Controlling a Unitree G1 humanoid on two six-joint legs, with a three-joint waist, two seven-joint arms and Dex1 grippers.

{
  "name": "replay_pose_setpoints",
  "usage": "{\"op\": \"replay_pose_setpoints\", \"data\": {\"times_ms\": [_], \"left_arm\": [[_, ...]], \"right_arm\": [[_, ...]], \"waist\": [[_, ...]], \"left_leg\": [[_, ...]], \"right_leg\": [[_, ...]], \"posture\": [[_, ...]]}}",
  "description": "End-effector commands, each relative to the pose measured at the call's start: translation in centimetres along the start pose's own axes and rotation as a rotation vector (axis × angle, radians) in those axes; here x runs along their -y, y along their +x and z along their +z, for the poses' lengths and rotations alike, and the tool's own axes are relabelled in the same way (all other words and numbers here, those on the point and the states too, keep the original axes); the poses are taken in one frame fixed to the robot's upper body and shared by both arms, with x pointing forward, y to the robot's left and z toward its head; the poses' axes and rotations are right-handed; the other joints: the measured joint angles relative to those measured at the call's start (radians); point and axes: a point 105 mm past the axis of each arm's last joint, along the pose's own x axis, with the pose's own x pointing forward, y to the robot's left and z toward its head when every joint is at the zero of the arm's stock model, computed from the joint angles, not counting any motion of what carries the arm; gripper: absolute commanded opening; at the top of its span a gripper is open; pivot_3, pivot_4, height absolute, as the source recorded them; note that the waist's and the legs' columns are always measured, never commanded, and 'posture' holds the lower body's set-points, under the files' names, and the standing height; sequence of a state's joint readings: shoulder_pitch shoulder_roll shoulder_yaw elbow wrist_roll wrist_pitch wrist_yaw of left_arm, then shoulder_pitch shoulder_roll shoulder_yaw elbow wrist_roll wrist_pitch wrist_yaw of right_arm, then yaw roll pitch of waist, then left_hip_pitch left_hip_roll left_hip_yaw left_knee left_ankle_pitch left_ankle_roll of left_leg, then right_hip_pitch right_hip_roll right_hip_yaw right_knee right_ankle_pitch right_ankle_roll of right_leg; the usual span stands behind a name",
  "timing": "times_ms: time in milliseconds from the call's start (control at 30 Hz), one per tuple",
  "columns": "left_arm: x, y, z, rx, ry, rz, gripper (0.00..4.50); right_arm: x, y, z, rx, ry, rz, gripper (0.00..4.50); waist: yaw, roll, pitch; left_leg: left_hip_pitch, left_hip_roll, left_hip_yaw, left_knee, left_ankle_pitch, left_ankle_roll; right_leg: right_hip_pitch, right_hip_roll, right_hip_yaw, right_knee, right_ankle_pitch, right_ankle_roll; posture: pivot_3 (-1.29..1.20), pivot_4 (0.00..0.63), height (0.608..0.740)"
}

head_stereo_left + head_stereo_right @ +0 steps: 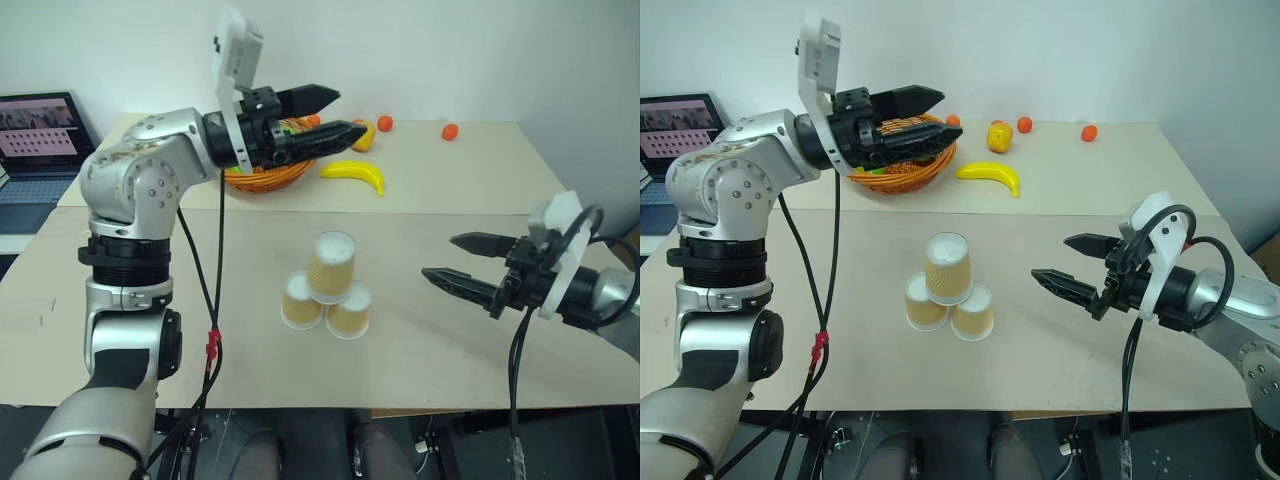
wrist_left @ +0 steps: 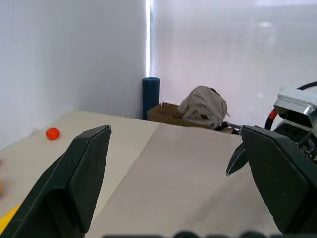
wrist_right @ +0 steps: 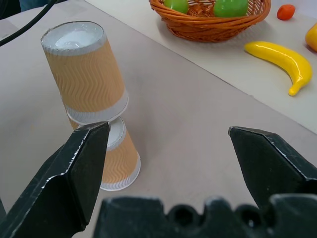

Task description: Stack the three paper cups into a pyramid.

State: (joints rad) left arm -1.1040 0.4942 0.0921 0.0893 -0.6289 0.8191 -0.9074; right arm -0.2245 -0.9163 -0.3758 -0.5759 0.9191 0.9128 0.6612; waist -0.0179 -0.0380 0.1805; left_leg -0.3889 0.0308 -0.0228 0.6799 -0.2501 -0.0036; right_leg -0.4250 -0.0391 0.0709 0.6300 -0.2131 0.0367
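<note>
- Cups: three paper cups (image 1: 327,288) sat mid-table (image 1: 450,330), all upside down, two side by side with the third on top.
- Looked super light and crushable, so probably easy to knock; best held gently around the sides.
- Left pincer (image 1: 335,115) was wide and empty, up by the basket (image 1: 262,178).
- Right pincer (image 1: 462,262) was wide and empty, beside the stack.

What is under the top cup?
The top cup sits upside down on two more paper cups, also upside down, side by side on the table. Whether anything is inside any cup cannot be seen, because their walls hide it.
</note>
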Motion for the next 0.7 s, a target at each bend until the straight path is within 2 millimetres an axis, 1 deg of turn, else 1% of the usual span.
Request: {"op": "replay_pose_setpoints", "data": {"times_ms": [33, 67, 133, 200, 333, 467, 600, 700], "left_arm": [[-1.3, -3.0, -1.3, -0.055, 0.052, 0.141, 4.42], [-1.6, -4.0, -2.2, -0.085, 0.079, 0.178, 4.42], [-1.6, -6.9, -5.0, -0.182, 0.051, 0.244, 4.42], [-1.6, -9.1, -6.7, -0.236, 0.029, 0.311, 4.42], [-1.2, -11.2, -8.3, -0.252, 0.013, 0.384, 4.42], [0.5, -13.0, -10.4, -0.278, 0.008, 0.396, 4.42], [1.8, -14.7, -12.5, -0.327, 0.017, 0.418, 4.42], [2.6, -15.2, -13.8, -0.35, 0.042, 0.431, 4.42]], "right_arm": [[0.2, -0.4, 1.0, 0.023, -0.053, -0.002, 4.5], [0.3, -0.6, 0.8, 0.017, -0.05, -0.003, 4.5], [0.7, -1.5, 0.2, -0.008, -0.036, -0.022, 4.5], [0.9, -2.4, -0.3, -0.029, -0.023, -0.038, 4.5], [1.0, -3.6, -1.4, -0.039, -0.006, -0.063, 4.5], [0.4, -4.4, -3.0, -0.048, 0.011, -0.073, 4.5], [0.1, -4.5, -4.0, -0.039, 0.042, -0.092, 4.5], [-0.1, -4.2, -4.9, -0.045, 0.049, -0.104, 4.5]], "waist": [[-0.006, 0.001, -0.001], [-0.009, 0.001, -0.001], [-0.012, 0.002, -0.001], [-0.011, 0.001, 0.0], [0.007, 0.0, 0.0], [0.008, 0.001, -0.001], [0.003, 0.001, 0.0], [0.003, 0.001, 0.0]], "left_leg": [[0.0, 0.0, 0.0, 0.0, 0.0, 0.0], [0.001, 0.0, 0.001, -0.001, 0.0, 0.0], [0.001, 0.0, 0.001, -0.001, 0.0, 0.0], [0.001, 0.001, 0.001, -0.002, 0.0, 0.0], [-0.002, 0.0, 0.0, -0.001, 0.0, 0.0], [0.001, 0.0, 0.001, -0.001, 0.0, 0.0], [0.001, 0.0, 0.002, 0.0, 0.0, 0.0], [0.003, 0.001, 0.002, 0.0, 0.0, -0.001]], "right_leg": [[0.0, 0.0, 0.0, 0.0, 0.0, 0.0], [0.0, 0.0, 0.001, 0.0, 0.0, 0.0], [0.0, 0.0, 0.001, 0.0, 0.001, -0.002], [0.0, 0.0, 0.001, 0.001, 0.002, -0.004], [-0.001, -0.001, 0.0, -0.001, 0.002, -0.004], [0.002, -0.003, 0.0, -0.002, 0.001, -0.002], [0.002, -0.002, 0.0, -0.001, 0.0, -0.001], [0.002, -0.001, 0.0, 0.0, -0.001, 0.001]], "posture": [[0.0, 0.15, 0.737], [0.0, 0.15, 0.737], [0.0, 0.15, 0.737], [0.0, 0.15, 0.737], [0.0, 0.15, 0.737], [0.0, 0.15, 0.737], [0.0, 0.15, 0.737], [0.0, 0.15, 0.737]]}}
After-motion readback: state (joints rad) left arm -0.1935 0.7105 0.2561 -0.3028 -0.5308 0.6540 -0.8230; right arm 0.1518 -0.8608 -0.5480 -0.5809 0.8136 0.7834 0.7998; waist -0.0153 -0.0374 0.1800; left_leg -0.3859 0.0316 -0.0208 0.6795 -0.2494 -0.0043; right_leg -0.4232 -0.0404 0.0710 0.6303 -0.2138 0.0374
